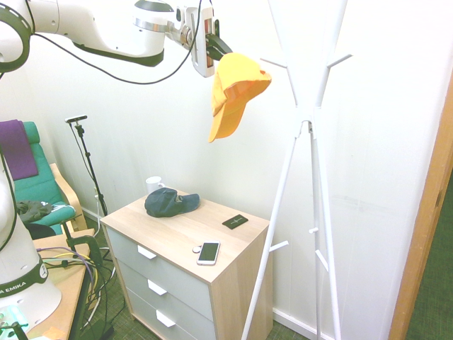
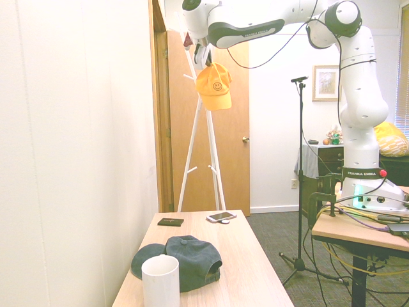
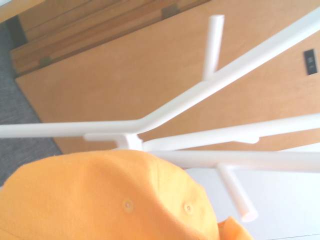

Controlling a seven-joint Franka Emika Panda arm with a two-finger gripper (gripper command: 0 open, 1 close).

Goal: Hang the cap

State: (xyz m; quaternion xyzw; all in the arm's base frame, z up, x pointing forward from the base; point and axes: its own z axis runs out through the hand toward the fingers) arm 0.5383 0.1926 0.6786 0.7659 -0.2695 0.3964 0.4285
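White mug [image 2: 160,281], navy cap [image 2: 182,257] lower centre on dresser top [image 2: 249,268]. Gripper [image 1: 221,48] jaws clamped on cap [image 1: 233,92], upper centre, just left of coat rack [image 1: 308,120] pegs; clear air below.

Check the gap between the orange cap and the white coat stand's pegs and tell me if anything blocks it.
Nothing visible blocks it. The orange cap hangs from the shut gripper in open air, beside the white coat stand. The nearest upper peg is bare, with only wall behind the gap. The navy cap lies far below on the dresser.
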